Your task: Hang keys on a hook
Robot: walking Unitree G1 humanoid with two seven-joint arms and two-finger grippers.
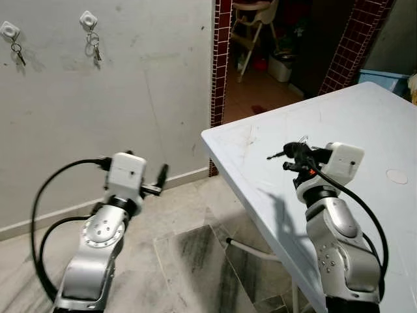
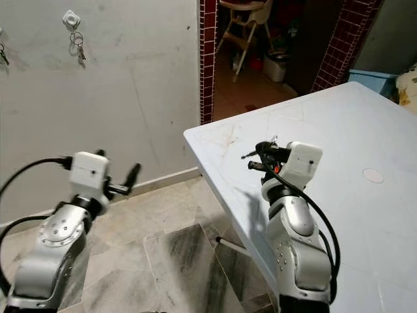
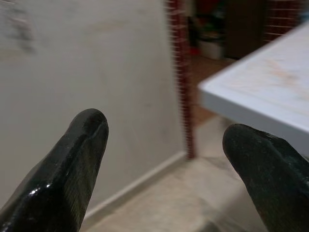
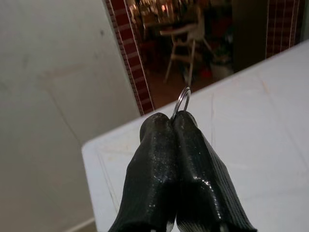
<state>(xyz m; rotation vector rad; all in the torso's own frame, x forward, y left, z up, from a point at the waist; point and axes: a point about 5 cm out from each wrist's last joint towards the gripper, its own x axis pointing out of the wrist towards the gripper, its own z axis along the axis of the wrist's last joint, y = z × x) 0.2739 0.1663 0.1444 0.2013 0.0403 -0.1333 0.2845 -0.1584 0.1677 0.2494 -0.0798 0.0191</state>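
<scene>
The right gripper (image 1: 291, 158) is held above the white table (image 1: 365, 124), near its corner, with both fingers pressed together on the keys (image 4: 182, 102); a metal ring is seen protruding from between the fingertips in the right wrist view, and a dark key blade is seen projecting from the gripper to the left in the head views. The keys are thus clamped in the right gripper, raised clear of the table top. The left gripper (image 1: 158, 181) is held off the table, over the marble floor (image 1: 182, 254) between the table and the wall (image 1: 150, 85), its fingers (image 3: 77, 164) spread wide apart with nothing between them. Two white hooks are fixed high on the wall, well away from the table: a nearer hook (image 1: 88, 20) and a farther hook (image 1: 8, 30), each already carrying a hanging set of keys. A red-tiled doorway (image 1: 220, 78) is noted between the wall and the table, with a high chair (image 1: 251, 26) visible beyond it. A small round mark (image 1: 396, 176) is noted on the table top, to the right of the right gripper. A blue container (image 1: 384, 78) is partly seen behind the table's far edge.
</scene>
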